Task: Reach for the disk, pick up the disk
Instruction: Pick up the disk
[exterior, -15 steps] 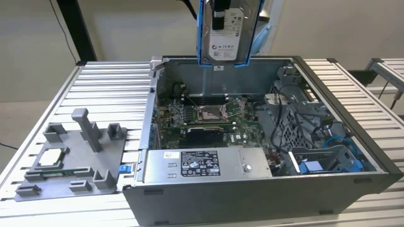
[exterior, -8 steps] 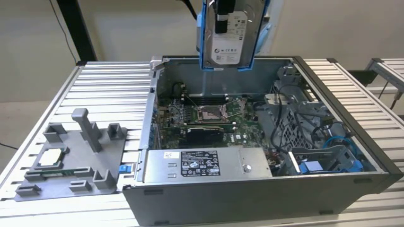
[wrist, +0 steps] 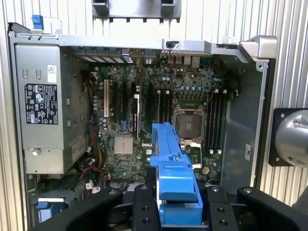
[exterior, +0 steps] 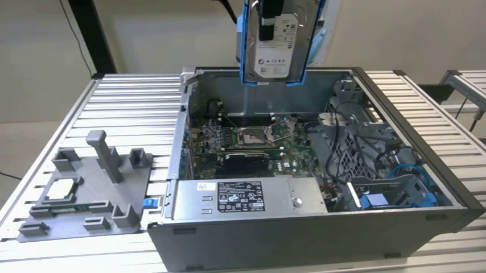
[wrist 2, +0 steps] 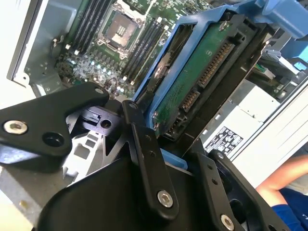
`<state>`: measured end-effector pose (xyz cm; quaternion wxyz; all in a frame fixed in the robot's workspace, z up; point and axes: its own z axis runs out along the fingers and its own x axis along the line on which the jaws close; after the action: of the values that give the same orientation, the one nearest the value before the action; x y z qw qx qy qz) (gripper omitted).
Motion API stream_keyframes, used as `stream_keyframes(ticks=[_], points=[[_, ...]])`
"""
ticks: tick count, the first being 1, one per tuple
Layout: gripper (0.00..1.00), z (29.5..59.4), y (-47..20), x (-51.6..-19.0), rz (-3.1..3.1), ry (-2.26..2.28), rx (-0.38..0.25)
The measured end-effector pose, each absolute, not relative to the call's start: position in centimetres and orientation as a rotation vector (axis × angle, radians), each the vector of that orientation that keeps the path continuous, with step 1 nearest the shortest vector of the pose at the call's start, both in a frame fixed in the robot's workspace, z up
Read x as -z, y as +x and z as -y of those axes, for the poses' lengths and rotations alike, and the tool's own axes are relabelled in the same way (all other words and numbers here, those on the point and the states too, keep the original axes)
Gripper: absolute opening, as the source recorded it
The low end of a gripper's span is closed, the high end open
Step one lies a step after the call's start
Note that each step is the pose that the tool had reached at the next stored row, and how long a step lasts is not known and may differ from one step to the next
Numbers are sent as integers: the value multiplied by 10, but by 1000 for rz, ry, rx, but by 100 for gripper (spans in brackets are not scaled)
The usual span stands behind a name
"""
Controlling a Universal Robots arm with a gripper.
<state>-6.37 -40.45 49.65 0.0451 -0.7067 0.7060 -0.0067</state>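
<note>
One view, the exterior, shows the disk (exterior: 275, 42) label.

White label on the disk (exterior: 274, 54), sticker on power supply (exterior: 241, 196) — print illegible

Even, bright daylight; soft shadows inside the case (exterior: 395, 227) (wrist foregrounds perhaps slightly blurred).

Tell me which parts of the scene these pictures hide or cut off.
- Exterior view: the claw and the top of the disk are cut off by the picture's upper edge.
- Second wrist view: a person's arm is cut by the picture's edge.
- First wrist view: the disk's blue rail hides part of the motherboard.
</note>
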Motion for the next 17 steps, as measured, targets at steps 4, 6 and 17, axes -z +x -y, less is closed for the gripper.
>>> stream_keyframes(ticks=[4, 6, 17], points=[[0, 405, -64, -496, -2156, -2159, 20], [0, 405, -64, -496, -2156, -2159, 20], [0, 420, -61, -496, -2157, -2159, 20]])
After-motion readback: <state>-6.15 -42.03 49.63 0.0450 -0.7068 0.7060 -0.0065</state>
